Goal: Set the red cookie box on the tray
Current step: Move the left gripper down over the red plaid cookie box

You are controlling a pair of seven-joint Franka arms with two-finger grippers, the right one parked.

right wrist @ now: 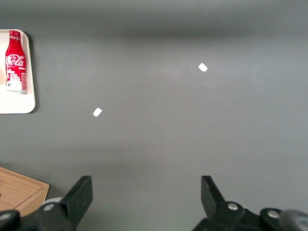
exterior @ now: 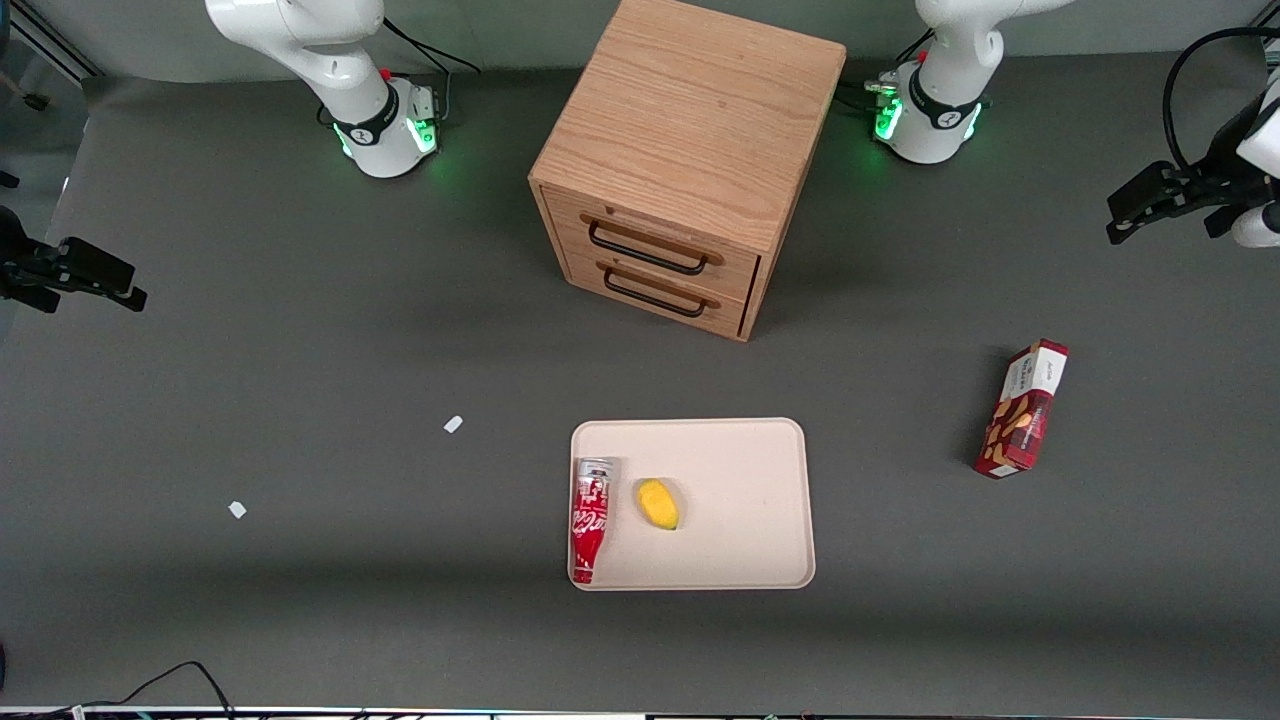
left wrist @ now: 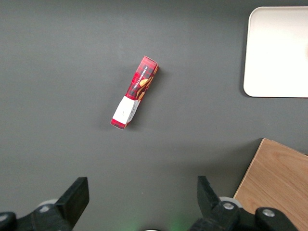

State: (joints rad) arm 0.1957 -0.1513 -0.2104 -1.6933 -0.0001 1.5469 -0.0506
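**Hovering open gripper, cookie box out on the worktop**

Hanging above the worktop's edge at the working arm's end, the gripper (exterior: 1150, 208) has its fingers (left wrist: 74, 196) spread wide with nothing between them. It is well apart from the red cookie box (exterior: 1023, 409).

Red cookie box: lies flat on the bare worktop (exterior: 300, 380) toward the working arm's end, white end panel pointing away from the front camera. It sits well clear of the tray (exterior: 750, 470); open mat between the two, nothing in the way.

Tray: near the middle of the worktop, closer to the front camera than the wooden drawer cabinet (exterior: 680, 150). Carries two items:
- red soda bottle (exterior: 590, 518), lying along the tray edge on the parked arm's side;
- small yellow fruit (exterior: 658, 504), just beside the bottle, apart from it.
The tray's half toward the working arm is bare.

Cabinet: two drawers, both shut, dark handles facing the front camera.

Two small white scraps (exterior: 453, 424) lie toward the parked arm's end.

Surface: dark grey matte mat, faint crease bands. Arm bases (exterior: 925, 110) glow green at the worktop's edge farthest from the front camera.
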